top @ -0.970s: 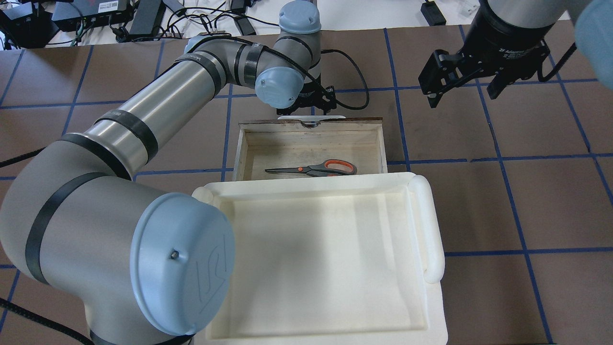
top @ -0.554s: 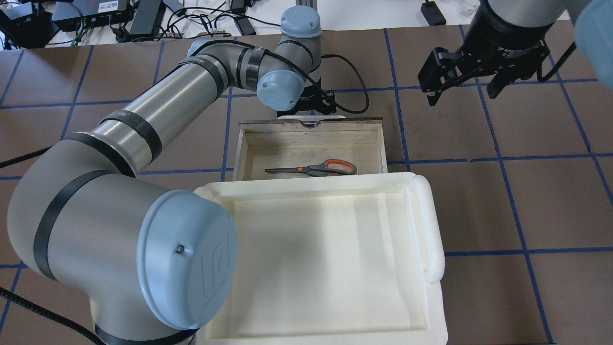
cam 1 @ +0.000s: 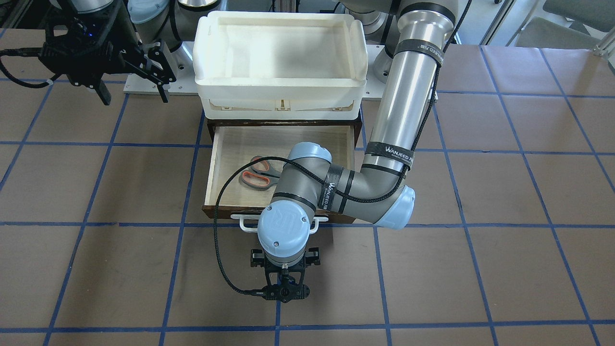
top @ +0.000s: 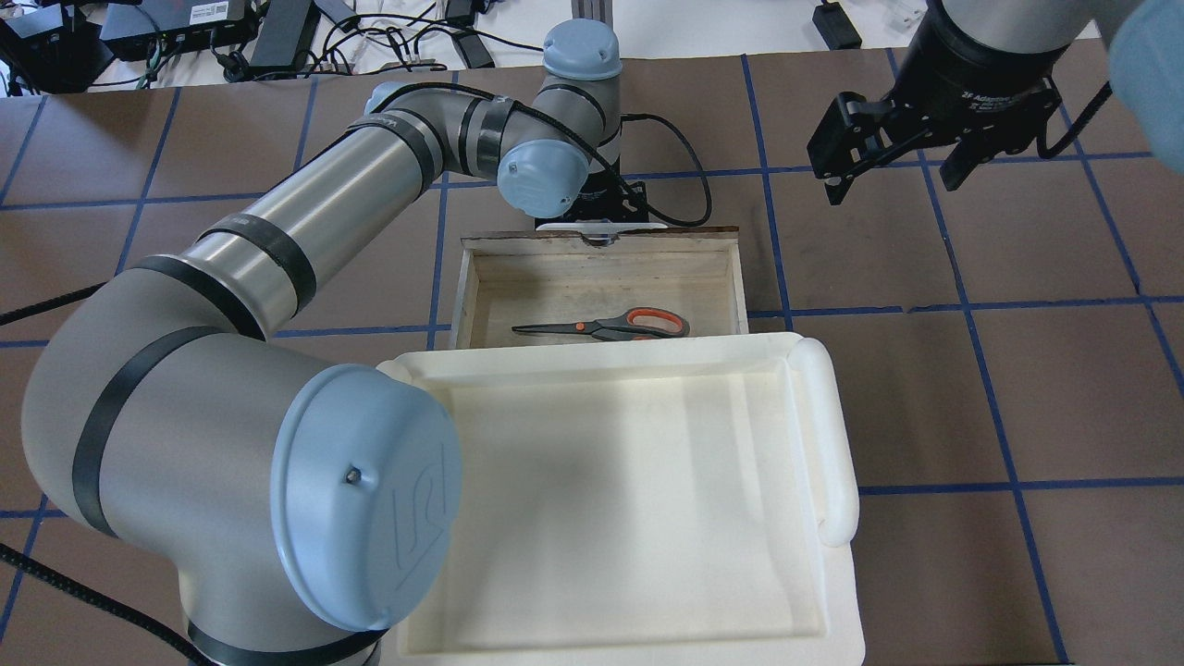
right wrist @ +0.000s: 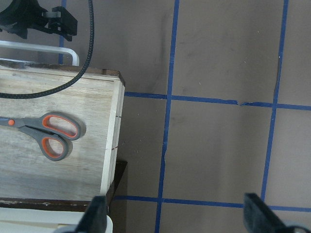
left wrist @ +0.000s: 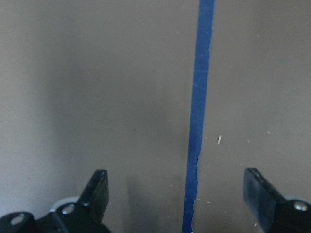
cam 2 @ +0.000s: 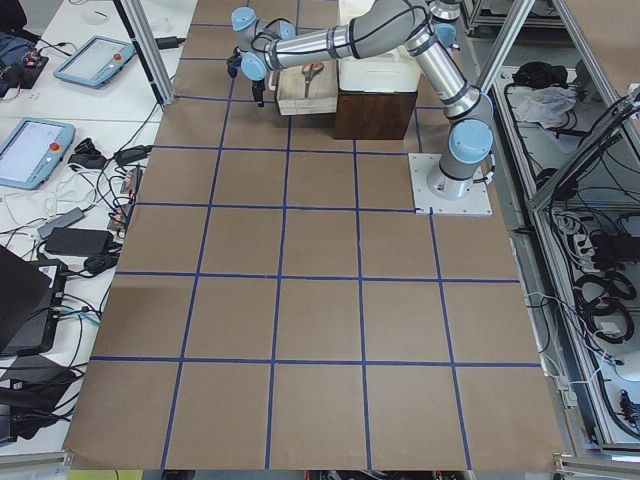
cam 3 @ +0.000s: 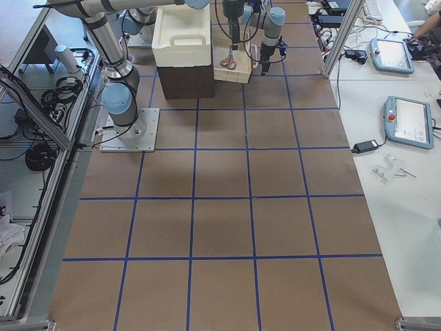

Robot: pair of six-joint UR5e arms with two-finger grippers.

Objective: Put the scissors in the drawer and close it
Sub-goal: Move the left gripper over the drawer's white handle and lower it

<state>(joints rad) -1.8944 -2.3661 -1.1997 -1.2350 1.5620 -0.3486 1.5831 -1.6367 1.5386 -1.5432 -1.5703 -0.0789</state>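
Note:
The scissors (top: 610, 326) lie flat inside the open drawer (top: 555, 282), blades towards the view's left. They also show in the front view (cam 1: 257, 177) and the right wrist view (right wrist: 48, 133). The drawer's white bar handle (cam 1: 245, 224) sticks out from its dark front. My left gripper (left wrist: 177, 183) is open and empty. It points down at bare table just beyond the handle, under its wrist (cam 1: 283, 233). My right gripper (top: 893, 168) is open and empty, raised well to the right of the drawer; it also shows in the front view (cam 1: 133, 92).
A white plastic tray (top: 823, 435) sits on a dark brown cabinet (cam 2: 375, 112), over the drawer's inner end. A black cable (cam 1: 218, 240) loops from the left wrist across the drawer's front. Cables and devices lie past the far table edge (top: 277, 37).
My left arm's elbow has shifted slightly to the right and away from the robot, its wrist slightly to the right and towards the robot. The drawer, the scissors and the right gripper have not visibly moved.

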